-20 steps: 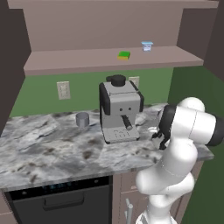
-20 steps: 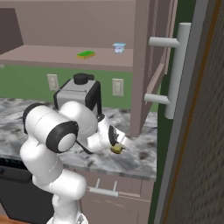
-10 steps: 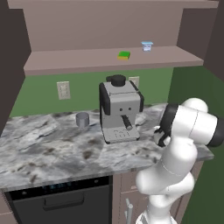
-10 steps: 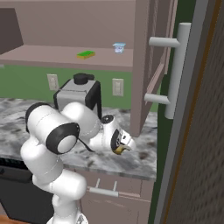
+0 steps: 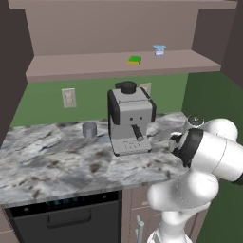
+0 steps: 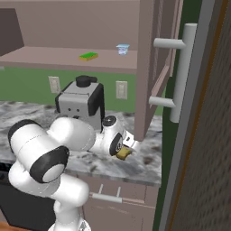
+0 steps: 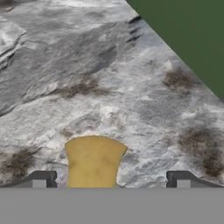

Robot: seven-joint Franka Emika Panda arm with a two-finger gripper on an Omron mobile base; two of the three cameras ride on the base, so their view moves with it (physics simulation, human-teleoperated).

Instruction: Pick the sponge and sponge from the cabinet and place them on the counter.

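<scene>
Gripper fingers stand wide apart at the bottom of the hand view, the tan-yellow sponge lying between them on the marble counter with a clear gap to each tip, so it looks released, not squeezed; a green wall fills the upper right corner. From the left base view, the green sponge sits on the shelf of the open cabinet, with a small white cup near it to the right; below, a coffee machine stands on the counter with a small grey cup to its left, and two wall outlets sit on the green backsplash. From the right base view, the arm reaches down to the counter's right end, the tan-yellow sponge showing at the wrist just above the marble, beside the cabinet door with its long grey bar handle; the green sponge lies on the shelf above.
</scene>
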